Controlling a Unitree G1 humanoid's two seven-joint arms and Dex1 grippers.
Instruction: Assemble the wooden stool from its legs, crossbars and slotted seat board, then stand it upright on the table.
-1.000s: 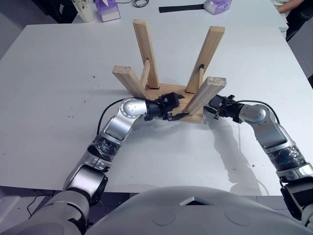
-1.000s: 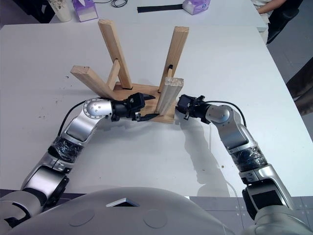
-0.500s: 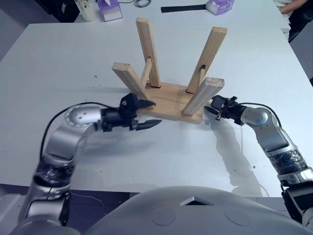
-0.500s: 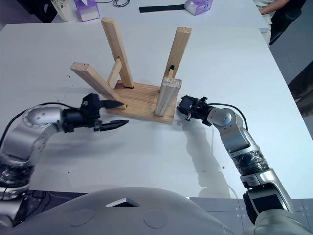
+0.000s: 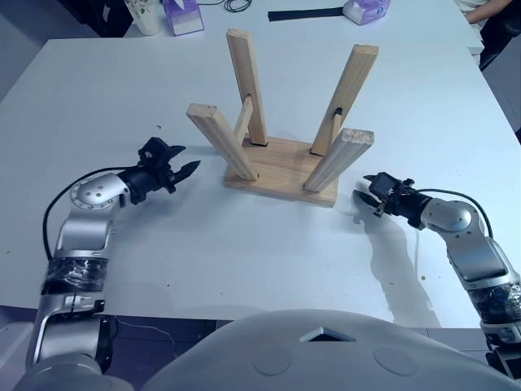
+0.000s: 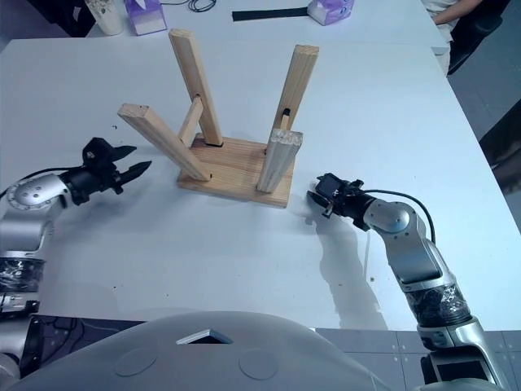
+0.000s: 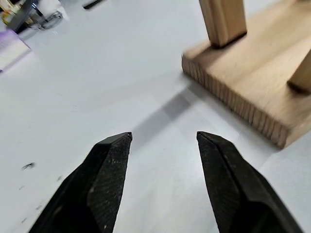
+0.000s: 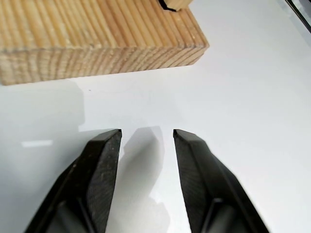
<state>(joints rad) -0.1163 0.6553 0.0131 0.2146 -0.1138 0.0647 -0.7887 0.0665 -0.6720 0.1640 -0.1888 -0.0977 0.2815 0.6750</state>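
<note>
The left tool (image 5: 189,157) is released: its two dark fingers are spread with bare table (image 5: 244,244) showing between them, and it grasps and touches nothing. The right tool (image 5: 362,189) is also released and empty, with its fingers parted, and hovers low just above the table.

The stool (image 5: 334,163) stands upside down between the two tools. Its slotted seat board (image 5: 281,167) lies flat on the table, and four legs (image 5: 247,85) rise from it, splaying outward. Short crossbars (image 5: 242,122) appear to link the legs in pairs near the board, though the joints are hard to make out. Ahead of the left tool's fingertips, across a gap of table, are one corner of the board and the leg slanting toward that tool. The board's opposite corner lies ahead of the right tool, nearer but not touching.

The stool looks like solid, unfinished wood. It should be stiff rather than fragile, with a dry grain that grips instead of slipping. It is probably heavy for one small tool. The legs seem only slotted in, so pulling on a leg's tip could work it loose. The safer hold is likely with both tools, each closing on a leg low down near the board, or on the board's side edges, to turn the stool onto its feet.
</note>
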